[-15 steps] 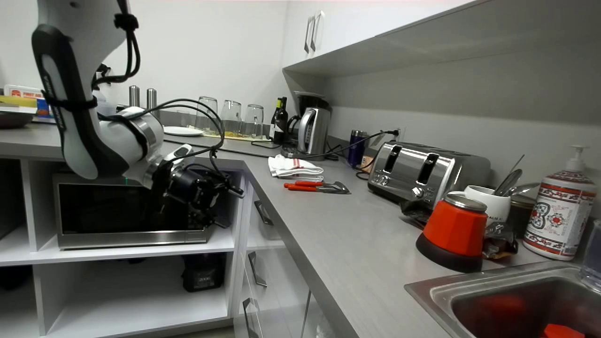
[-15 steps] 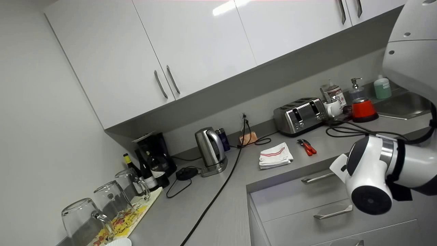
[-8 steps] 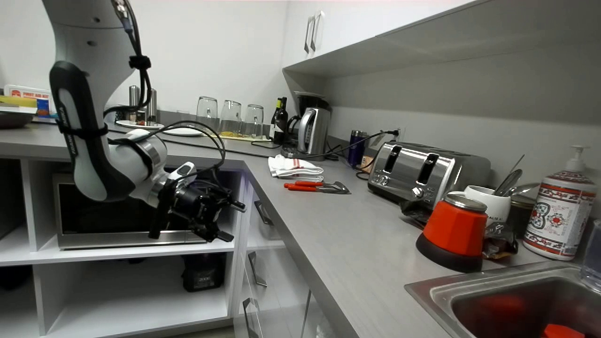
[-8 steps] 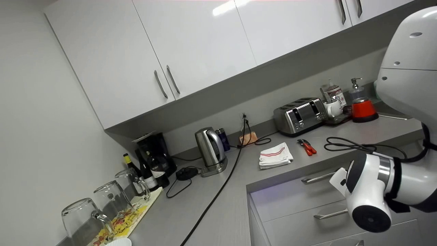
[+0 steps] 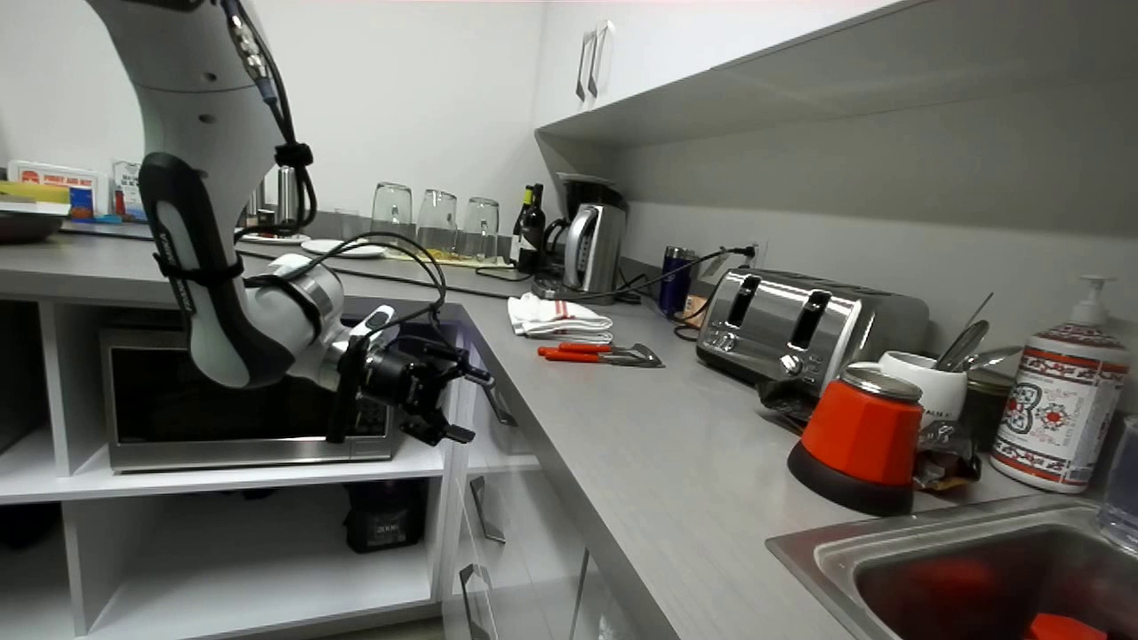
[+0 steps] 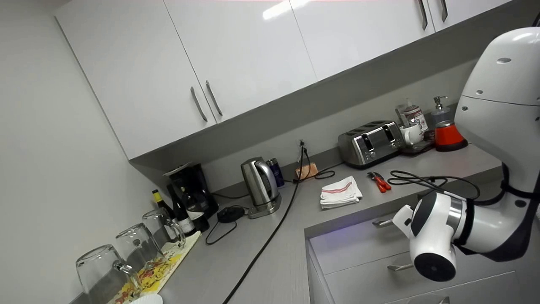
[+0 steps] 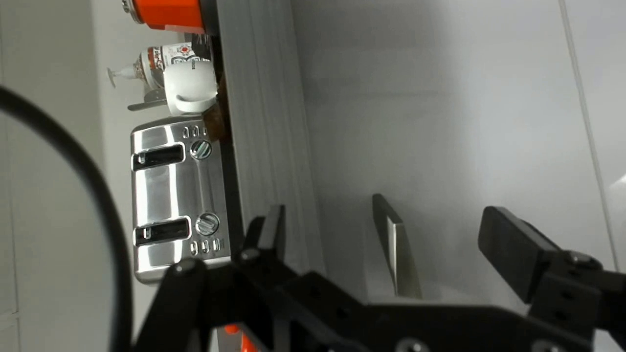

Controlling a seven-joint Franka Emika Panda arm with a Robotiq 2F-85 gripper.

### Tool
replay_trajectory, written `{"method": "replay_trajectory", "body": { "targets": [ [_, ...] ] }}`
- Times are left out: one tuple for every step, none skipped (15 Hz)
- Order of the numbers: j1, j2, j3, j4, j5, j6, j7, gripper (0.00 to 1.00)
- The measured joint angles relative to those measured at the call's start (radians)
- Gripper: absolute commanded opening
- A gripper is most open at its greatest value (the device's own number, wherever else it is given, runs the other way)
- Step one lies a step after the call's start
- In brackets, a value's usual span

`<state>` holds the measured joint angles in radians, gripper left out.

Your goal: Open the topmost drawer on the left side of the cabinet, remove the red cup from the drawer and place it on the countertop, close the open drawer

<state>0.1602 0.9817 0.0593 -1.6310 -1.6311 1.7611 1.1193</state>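
The topmost drawer [image 6: 350, 240] of the white cabinet [image 5: 542, 542] is shut beneath the grey countertop [image 5: 613, 444]. Its white front also shows in the wrist view [image 7: 415, 122]. Its silver bar handle [image 7: 398, 249] stands between my two fingers in the wrist view, apart from both. My gripper [image 5: 476, 404] is open and empty, tilted, in front of this drawer and below the countertop edge. In the wrist view my gripper [image 7: 386, 220] has one finger over the countertop edge side and one over the drawer front. The red cup is not in view.
A white towel [image 5: 560, 318] and red-handled tool [image 5: 596, 356] lie on the countertop near its edge. A toaster [image 5: 809, 324], red-orange vessel [image 5: 862, 436] and sink [image 5: 960, 569] follow along it. A microwave [image 5: 249, 400] sits beside the arm. Loose cables [image 6: 422, 179] hang from the arm.
My arm has come down and then moved toward the drawer, rightward in one exterior picture and leftward in another. The gripper is closer to the handle. The drawer has not moved.
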Motion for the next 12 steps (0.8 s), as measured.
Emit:
{"method": "replay_trajectory", "body": {
  "targets": [
    [0.0,0.009,-0.001,0.016,-0.006,-0.002,-0.011,1.0],
    [0.001,0.017,-0.002,0.028,-0.013,-0.004,-0.02,1.0],
    [0.003,0.024,-0.002,0.035,-0.019,-0.006,-0.024,1.0],
    [0.005,0.029,-0.003,0.04,-0.022,-0.008,-0.024,1.0],
    [0.006,0.033,-0.003,0.043,-0.023,-0.009,-0.025,1.0],
    [0.007,0.036,-0.003,0.046,-0.023,-0.01,-0.025,1.0],
    [0.007,0.038,-0.004,0.048,-0.023,-0.01,-0.025,1.0],
    [0.007,0.038,-0.004,0.048,-0.024,-0.01,-0.025,1.0],
    [0.007,0.038,-0.003,0.048,-0.023,-0.01,-0.025,1.0],
    [0.006,0.038,-0.003,0.047,-0.023,-0.01,-0.024,1.0],
    [0.006,0.038,-0.003,0.047,-0.023,-0.01,-0.024,1.0],
    [0.006,0.039,-0.003,0.047,-0.023,-0.01,-0.024,1.0]
  ]
}}
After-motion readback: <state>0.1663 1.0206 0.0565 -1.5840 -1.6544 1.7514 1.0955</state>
